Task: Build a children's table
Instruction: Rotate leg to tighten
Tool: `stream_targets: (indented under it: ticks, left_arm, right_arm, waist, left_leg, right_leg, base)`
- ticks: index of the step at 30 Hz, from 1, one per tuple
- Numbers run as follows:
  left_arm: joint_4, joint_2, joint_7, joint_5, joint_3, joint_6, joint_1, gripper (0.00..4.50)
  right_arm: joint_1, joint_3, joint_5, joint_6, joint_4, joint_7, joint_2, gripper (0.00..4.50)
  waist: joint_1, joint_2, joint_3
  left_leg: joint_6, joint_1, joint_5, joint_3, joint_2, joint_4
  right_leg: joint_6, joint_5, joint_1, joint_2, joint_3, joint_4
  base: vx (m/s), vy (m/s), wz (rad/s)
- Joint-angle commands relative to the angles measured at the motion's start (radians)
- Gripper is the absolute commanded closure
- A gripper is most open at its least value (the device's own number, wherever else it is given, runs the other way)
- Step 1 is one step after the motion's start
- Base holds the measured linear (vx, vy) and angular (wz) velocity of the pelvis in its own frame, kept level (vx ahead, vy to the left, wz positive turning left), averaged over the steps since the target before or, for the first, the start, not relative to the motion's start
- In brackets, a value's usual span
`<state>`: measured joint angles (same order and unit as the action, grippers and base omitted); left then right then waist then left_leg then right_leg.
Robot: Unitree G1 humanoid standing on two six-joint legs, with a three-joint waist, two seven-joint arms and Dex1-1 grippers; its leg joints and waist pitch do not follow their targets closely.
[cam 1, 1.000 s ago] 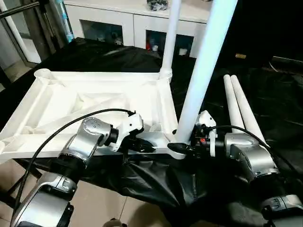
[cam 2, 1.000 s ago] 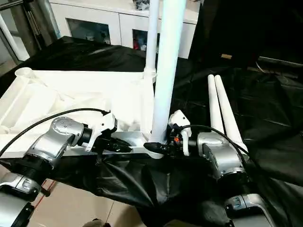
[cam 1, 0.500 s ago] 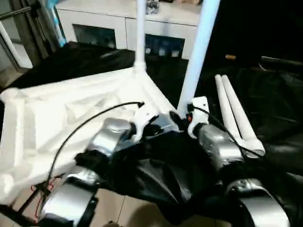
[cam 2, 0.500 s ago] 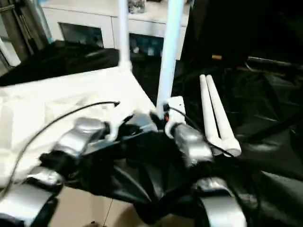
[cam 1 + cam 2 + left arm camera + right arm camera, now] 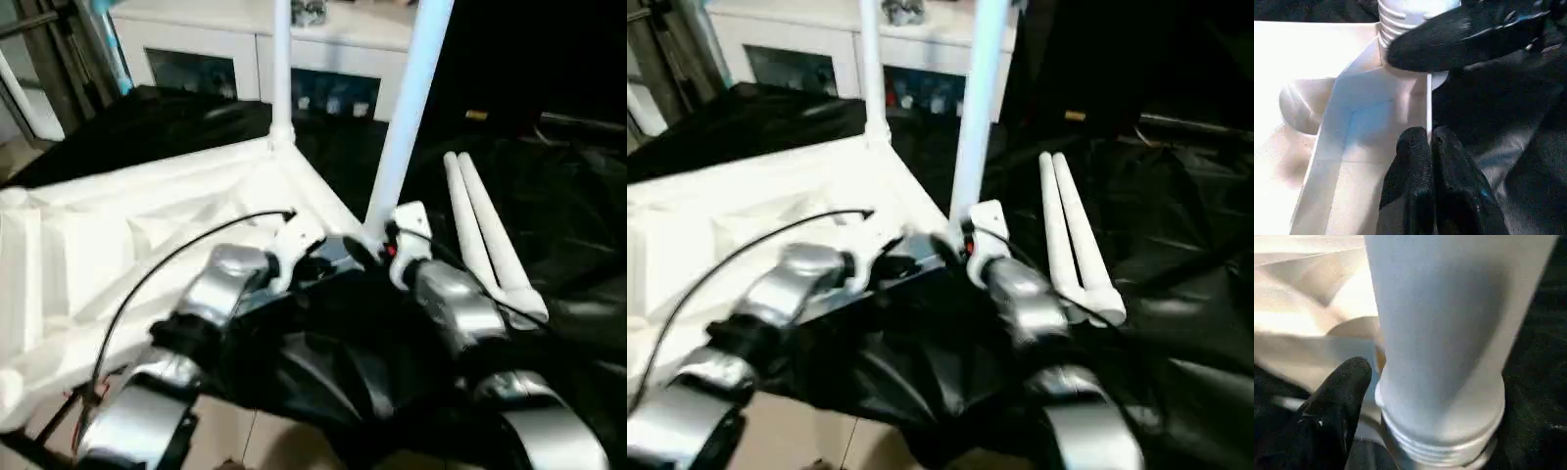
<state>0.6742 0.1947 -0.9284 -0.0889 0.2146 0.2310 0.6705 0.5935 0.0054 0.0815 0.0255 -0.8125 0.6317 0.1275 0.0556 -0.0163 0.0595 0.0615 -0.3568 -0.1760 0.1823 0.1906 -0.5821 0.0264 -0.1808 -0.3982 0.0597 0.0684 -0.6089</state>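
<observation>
White tabletop point(image 5: 118, 225) carries 2 upright legs point(image 5: 409, 108); 2 loose legs point(image 5: 485, 235) remain. Left gripper point(image 5: 1427, 142) pinches its rim; right gripper's point(image 5: 1339, 396) spread is unclear.

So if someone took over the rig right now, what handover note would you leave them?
Left gripper: shut, pinching the thin edge of the tabletop beside the near corner socket.
Right gripper: one finger against the base of the near leg; grip unclear.
Tabletop lies underside up on the black cloth.
Done: the far leg and the near leg stand upright in corner sockets; the near leg's threads still show, so it may not be fully seated.
Left: two spare legs lie on the cloth at the robot's right, still to be fitted.
</observation>
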Motion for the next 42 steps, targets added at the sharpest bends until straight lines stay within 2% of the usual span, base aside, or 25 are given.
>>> stream_targets:
  ticks: [1,5,8,13,14,16,23,25,31,33,35,36,39,40,42]
  left_arm:
    - [-0.052,-0.027,-0.078,0.068,0.028,-0.058,-0.006,4.5]
    - [-0.1,0.022,-0.209,0.099,0.046,-0.067,-0.039,4.5]
    - [-0.117,0.06,-0.28,0.099,0.055,-0.07,-0.052,4.5]
    - [-0.108,0.09,-0.327,0.096,0.059,-0.08,-0.048,4.5]
    - [-0.108,0.092,-0.331,0.096,0.059,-0.08,-0.048,4.5]
    - [-0.11,0.1,-0.345,0.095,0.06,-0.077,-0.048,4.5]
    - [-0.102,0.101,-0.346,0.095,0.053,-0.081,-0.044,4.5]
    - [-0.102,0.098,-0.341,0.096,0.053,-0.081,-0.046,4.5]
    - [-0.085,0.067,-0.261,0.081,0.036,-0.073,-0.04,4.5]
    - [-0.041,0.029,-0.14,0.052,0.018,-0.059,-0.01,4.5]
    - [0.003,-0.012,-0.028,0.034,0.0,-0.042,0.021,4.5]
    - [0.011,-0.02,-0.007,0.032,-0.004,-0.038,0.027,4.5]
    - [0.061,-0.077,0.137,0.018,-0.026,-0.016,0.069,4.5]
    - [0.072,-0.094,0.174,0.013,-0.028,-0.013,0.079,4.5]
    - [0.078,-0.11,0.203,0.008,-0.025,-0.014,0.086,4.5]
  right_arm:
    - [-0.034,0.1,0.013,0.021,0.019,0.153,-0.027,0.7]
    - [-0.076,0.112,0.066,0.057,0.123,0.325,0.043,0.7]
    - [-0.105,0.133,0.081,0.086,0.191,0.444,0.095,0.7]
    - [-0.121,0.157,0.066,0.091,0.226,0.498,0.126,0.7]
    - [-0.122,0.159,0.066,0.092,0.229,0.501,0.127,0.94]
    - [-0.132,0.17,0.068,0.105,0.244,0.518,0.132,0.94]
    - [-0.144,0.176,0.08,0.133,0.268,0.531,0.123,1.6]
    - [-0.148,0.175,0.077,0.132,0.268,0.521,0.116,1.65]
    - [-0.13,0.147,0.034,0.103,0.195,0.353,0.066,1.71]
    - [-0.086,0.11,-0.01,0.086,0.091,0.144,0.018,1.72]
    - [-0.049,0.076,-0.025,0.076,0.008,-0.017,-0.025,1.73]
    - [-0.042,0.069,-0.025,0.076,-0.006,-0.045,-0.033,1.73]
    - [0.001,0.016,0.0,0.111,-0.076,-0.206,-0.093,1.73]
    - [0.014,0.007,0.004,0.11,-0.095,-0.24,-0.114,1.73]
    - [0.025,0.009,-0.005,0.097,-0.112,-0.265,-0.134,1.73]
  waist:
    - [0.004,-0.007,-0.063]
    - [0.006,-0.006,-0.064]
    - [0.013,-0.002,-0.062]
    - [0.023,-0.004,-0.06]
    - [0.024,-0.004,-0.06]
    - [0.025,-0.005,-0.061]
    - [0.031,-0.005,-0.062]
    - [0.031,-0.006,-0.062]
    - [0.024,-0.006,-0.058]
    - [0.016,-0.006,-0.056]
    - [0.001,-0.008,-0.053]
    - [-0.001,-0.007,-0.053]
    - [0.001,-0.007,-0.053]
    - [0.0,-0.004,-0.055]
    - [0.003,-0.006,-0.058]
  left_leg:
    - [-0.06,0.0,-0.211,-0.015,0.04,0.063]
    - [-0.071,0.001,-0.204,-0.016,0.044,0.065]
    - [-0.07,0.006,-0.216,-0.012,0.049,0.065]
    - [-0.049,0.005,-0.229,-0.014,0.046,0.066]
    - [-0.049,0.006,-0.231,-0.014,0.046,0.066]
    - [-0.046,0.007,-0.226,-0.014,0.046,0.067]
    - [-0.046,0.005,-0.205,-0.013,0.046,0.066]
    - [-0.045,0.006,-0.206,-0.013,0.046,0.066]
    - [-0.026,0.007,-0.235,-0.016,0.044,0.069]
    - [-0.011,0.01,-0.259,-0.017,0.043,0.071]
    - [0.014,0.015,-0.299,-0.022,0.04,0.07]
    - [0.01,0.018,-0.306,-0.022,0.038,0.068]
    - [-0.003,0.019,-0.306,-0.021,0.037,0.067]
    - [-0.005,0.015,-0.299,-0.022,0.038,0.069]
    - [-0.008,0.013,-0.284,-0.019,0.039,0.068]
  right_leg:
    - [0.189,-0.289,0.049,0.09,-0.054,0.089]
    - [0.198,-0.272,0.051,0.087,-0.053,0.086]
    - [0.209,-0.274,0.045,0.085,-0.053,0.087]
    - [0.188,-0.333,0.045,0.089,-0.053,0.091]
    - [0.183,-0.341,0.044,0.089,-0.053,0.092]
    - [0.181,-0.34,0.043,0.089,-0.054,0.091]
    - [0.186,-0.305,0.045,0.089,-0.053,0.087]
    - [0.185,-0.309,0.044,0.089,-0.053,0.087]
    - [0.171,-0.37,0.04,0.091,-0.054,0.094]
    - [0.166,-0.405,0.036,0.089,-0.053,0.096]
    - [0.145,-0.499,0.032,0.093,-0.05,0.106]
    - [0.136,-0.517,0.03,0.092,-0.05,0.11]
    - [0.128,-0.521,0.027,0.093,-0.052,0.115]
    - [0.13,-0.499,0.03,0.091,-0.052,0.111]
    - [0.142,-0.437,0.032,0.091,-0.054,0.106]
  base:
    - [0.0,0.0,0.0]
    - [0.0,0.0,0.0]
    - [0.0,0.0,0.0]
    - [0.0,0.0,0.0]
    - [0.0,0.0,0.0]
    - [0.0,0.0,0.0]
    - [0.0,0.0,0.0]
    - [0.0,0.0,0.0]
    - [0.0,0.0,0.0]
    - [0.0,0.0,0.0]
    - [0.0,0.0,0.0]
    - [0.0,0.0,0.0]
    - [0.0,0.0,0.0]
    - [0.0,0.0,0.0]
    - [0.0,0.0,0.0]
